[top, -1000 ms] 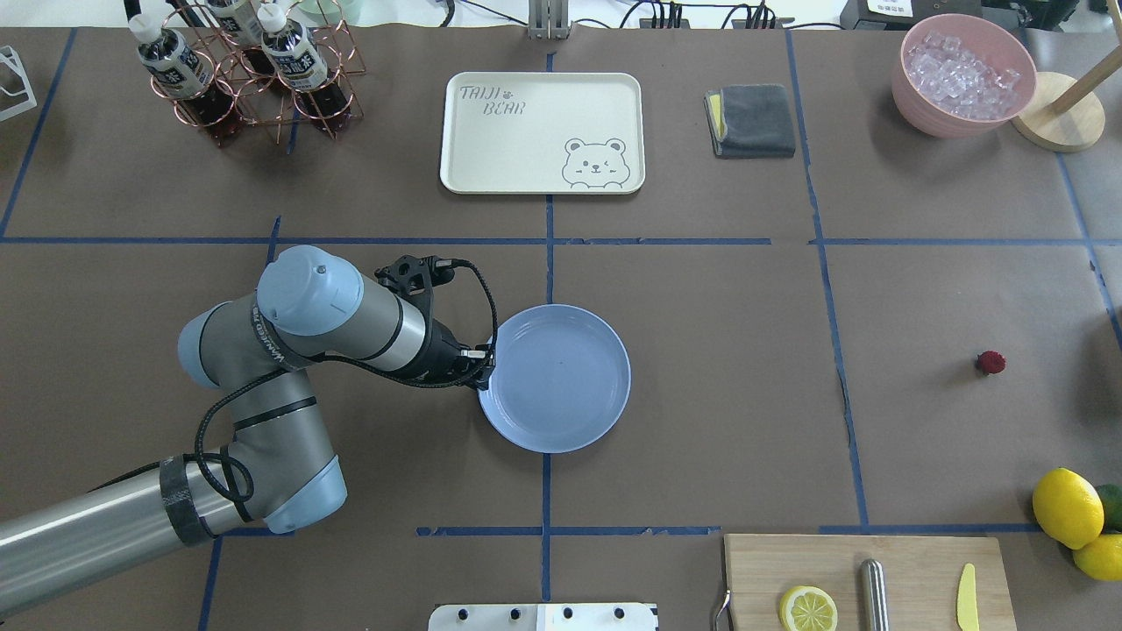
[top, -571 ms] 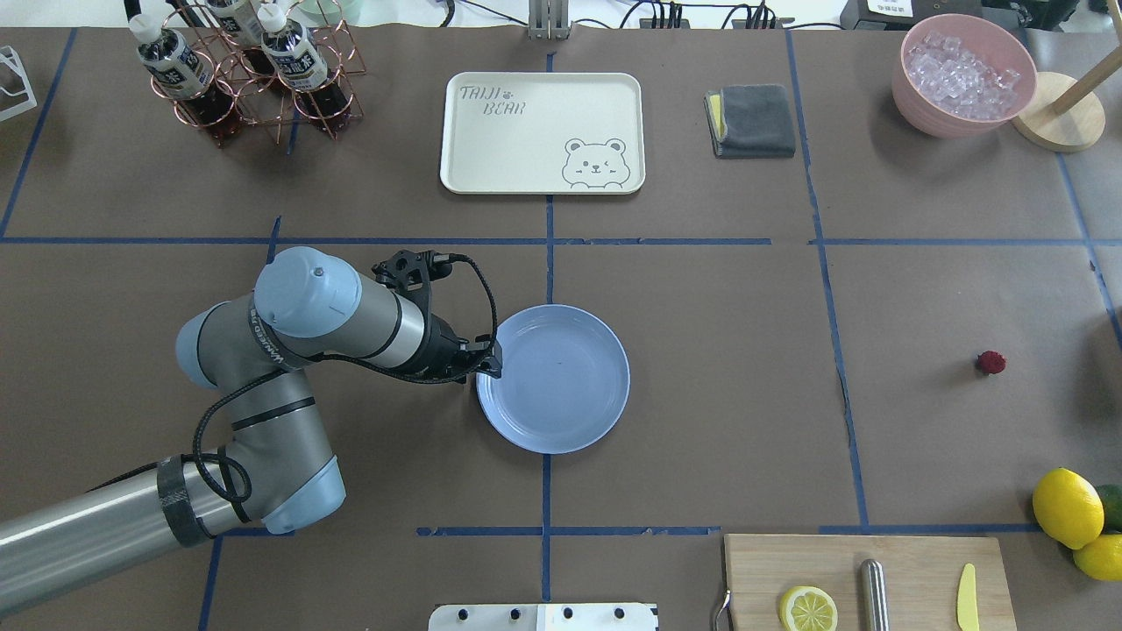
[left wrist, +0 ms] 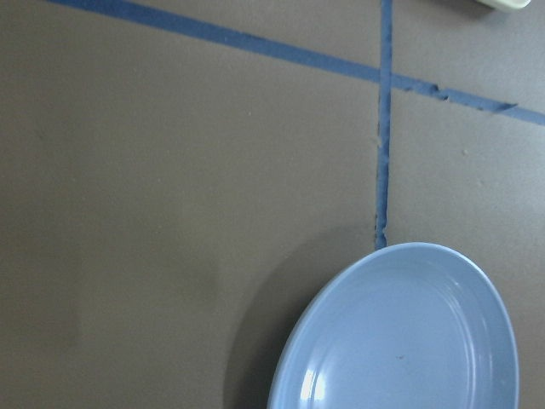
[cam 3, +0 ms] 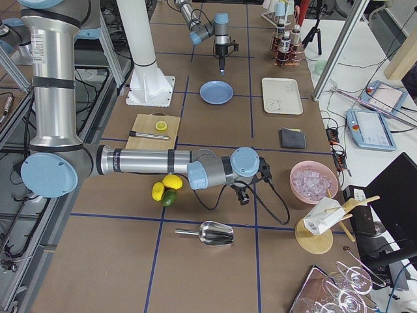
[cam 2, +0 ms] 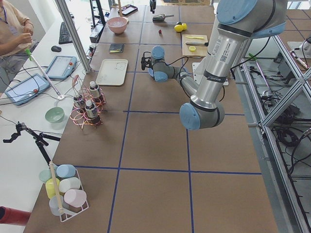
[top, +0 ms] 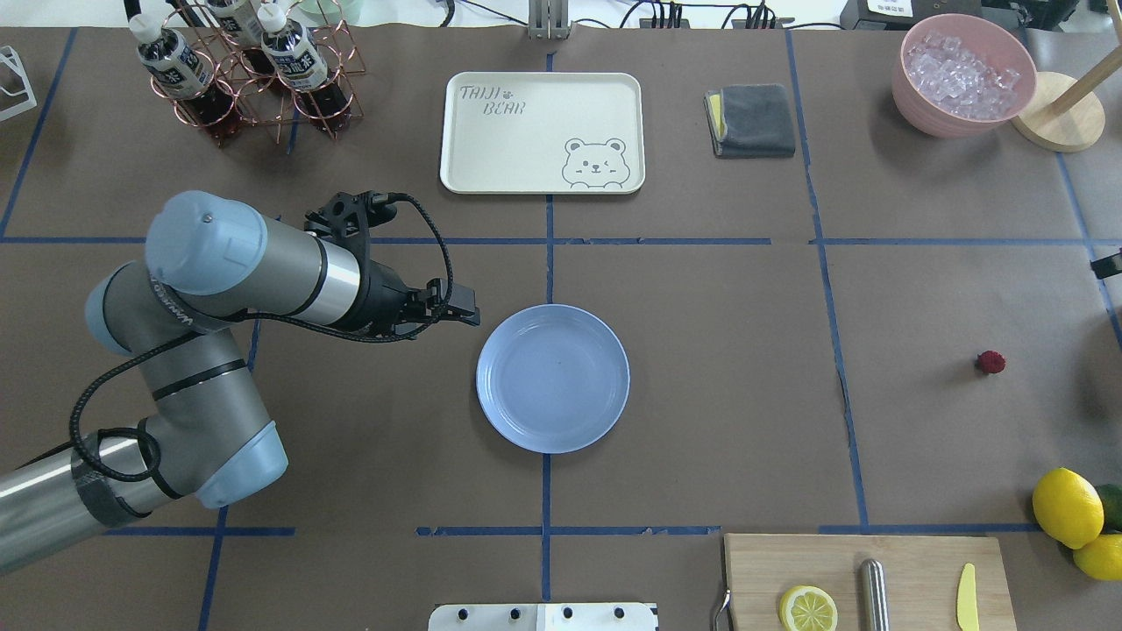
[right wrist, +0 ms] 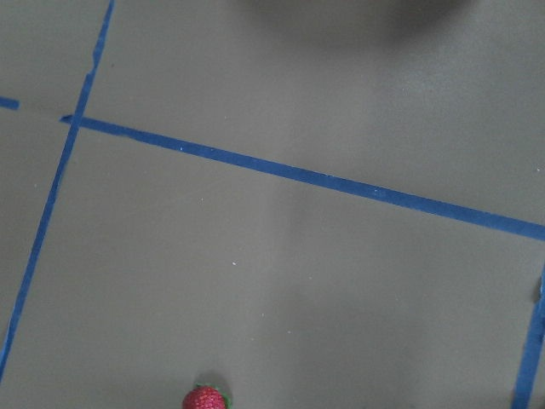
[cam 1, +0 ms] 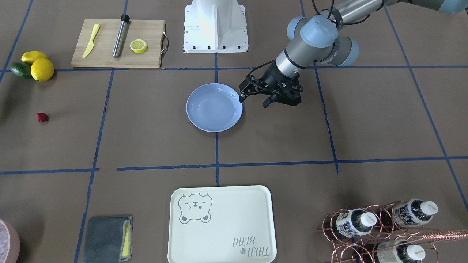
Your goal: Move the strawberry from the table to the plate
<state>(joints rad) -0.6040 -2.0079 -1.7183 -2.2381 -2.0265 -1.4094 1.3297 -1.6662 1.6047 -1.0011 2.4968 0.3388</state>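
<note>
The small red strawberry point(top: 990, 362) point(cam 1: 42, 117) lies alone on the brown table point(top: 719, 350) far to the right, and shows at the bottom edge of the right wrist view point(right wrist: 204, 399). The pale-blue plate point(top: 552, 379) point(cam 1: 214, 106) point(left wrist: 400, 341) sits empty at the table's middle. My left gripper point(cam 1: 253, 101) point(top: 463, 313) hovers just off the plate's left rim, open, holding nothing. Of my right gripper only a dark sliver point(top: 1107, 263) shows at the right edge, above the strawberry; it is open, holding nothing.
A cream bear tray point(top: 542, 131), a bottle rack point(top: 245, 70), a grey cloth point(top: 750, 120) and a pink bowl of ice point(top: 962, 74) line the far side. Lemons point(top: 1068, 506) and a cutting board point(top: 863, 578) with a lemon half sit at the near right.
My left gripper has let go of the plate's left rim and drawn back, up and to the left. The plate stays put. A bit of the right gripper has entered at the right edge.
</note>
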